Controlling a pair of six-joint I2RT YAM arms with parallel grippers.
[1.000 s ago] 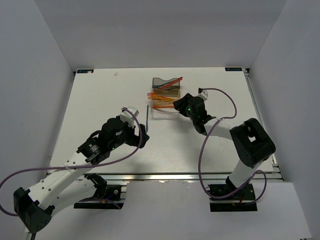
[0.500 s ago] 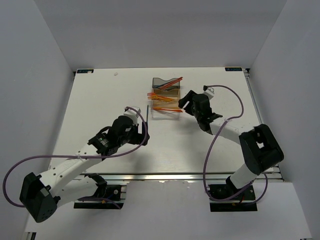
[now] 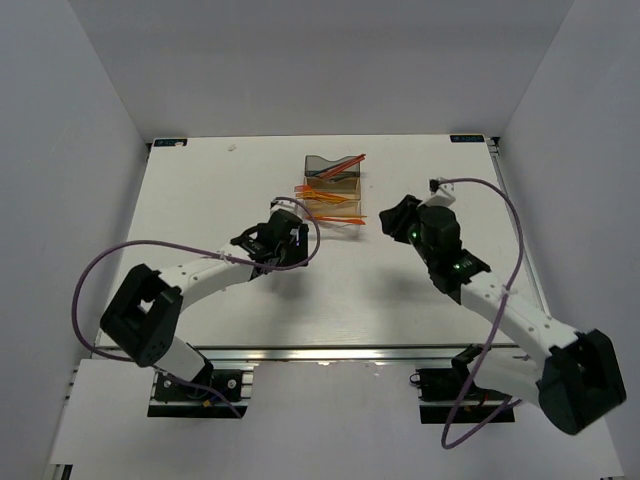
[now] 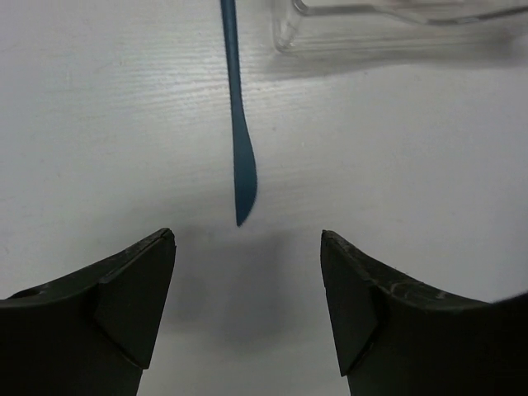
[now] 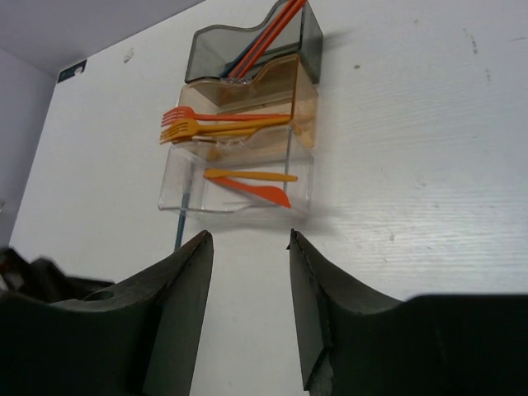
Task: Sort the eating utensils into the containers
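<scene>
Three joined containers stand at mid-table: a smoky grey bin (image 3: 328,166) (image 5: 247,41) with red and orange sticks (image 5: 276,29), an amber bin (image 5: 285,91) with orange forks (image 5: 198,124), and a clear bin (image 3: 335,218) (image 5: 239,177) with an orange knife (image 5: 257,191) and a yellow stick. A dark blue knife (image 4: 237,140) lies flat on the table left of the clear bin, its tip just ahead of my left gripper (image 4: 247,239) (image 3: 292,232), which is open and empty, low over the table. My right gripper (image 5: 247,243) (image 3: 392,216) is open and empty, right of the bins.
The white table (image 3: 200,200) is walled by grey panels at the left, back and right. A corner of the clear bin (image 4: 396,25) lies ahead and right of my left gripper. The left arm's purple cable (image 3: 100,280) loops over the near left.
My left arm has reached forward and right to the blue knife beside the clear bin. My right gripper has drawn back to the right, away from the bins.
</scene>
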